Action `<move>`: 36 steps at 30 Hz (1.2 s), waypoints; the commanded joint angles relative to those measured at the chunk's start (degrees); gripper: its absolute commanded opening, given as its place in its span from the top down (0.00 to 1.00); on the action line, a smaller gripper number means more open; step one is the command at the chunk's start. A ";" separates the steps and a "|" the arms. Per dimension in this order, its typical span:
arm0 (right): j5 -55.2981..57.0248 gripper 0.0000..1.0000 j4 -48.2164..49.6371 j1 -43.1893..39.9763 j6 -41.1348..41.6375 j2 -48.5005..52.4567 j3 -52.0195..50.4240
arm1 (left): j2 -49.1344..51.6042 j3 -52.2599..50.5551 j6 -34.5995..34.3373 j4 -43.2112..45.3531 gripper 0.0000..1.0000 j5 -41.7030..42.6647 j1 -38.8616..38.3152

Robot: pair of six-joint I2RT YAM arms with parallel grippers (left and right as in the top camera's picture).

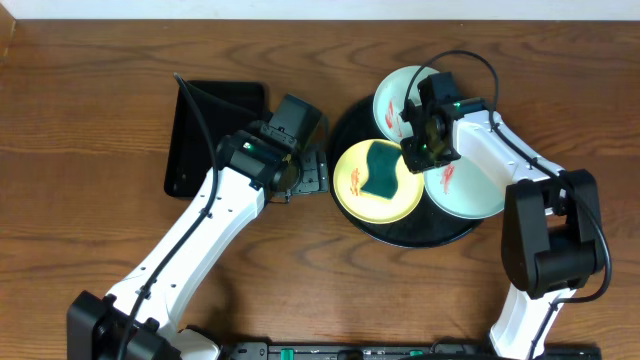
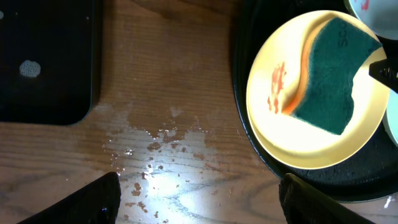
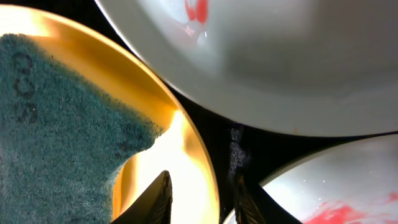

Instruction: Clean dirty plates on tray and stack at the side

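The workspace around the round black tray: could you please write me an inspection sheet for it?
Surface: wooden table, with a wet, speckled patch beside the round tray.
Job's things: round black tray holds a yellow plate with a red smear and a green sponge on it, plus an upper mint plate and a lower mint plate, both red-smeared.
Clutter: rectangular black tray, left of the round one.
Grippers: left gripper open, empty, over the wet patch; right gripper closing, fingers either side of the yellow plate's rim.
Cables: black cable looping above the right arm; another along the left arm.
Surroundings: pale strip along the far edge; black bar with green bits along the near edge.
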 commanded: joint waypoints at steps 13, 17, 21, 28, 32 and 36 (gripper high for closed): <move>0.52 0.86 -0.61 1.55 -0.63 2.08 0.61 | 0.00 0.15 0.96 0.07 0.18 0.33 0.13; 0.52 0.87 -0.66 1.57 -0.35 2.91 0.61 | 0.00 0.15 0.96 0.07 0.18 0.33 0.13; 0.52 0.87 -0.61 1.57 -0.42 3.93 0.61 | 0.00 0.15 0.96 0.07 0.18 0.33 0.13; 0.04 0.99 -0.59 1.57 0.04 3.96 0.63 | 0.00 0.15 0.94 0.52 0.27 0.61 0.13; -1.81 0.99 -0.48 1.57 0.04 3.93 0.63 | 0.68 0.15 0.98 2.75 0.36 3.72 0.13; -4.07 0.99 -0.85 1.62 0.00 3.93 0.63 | 2.95 0.15 2.10 6.21 0.41 9.44 0.13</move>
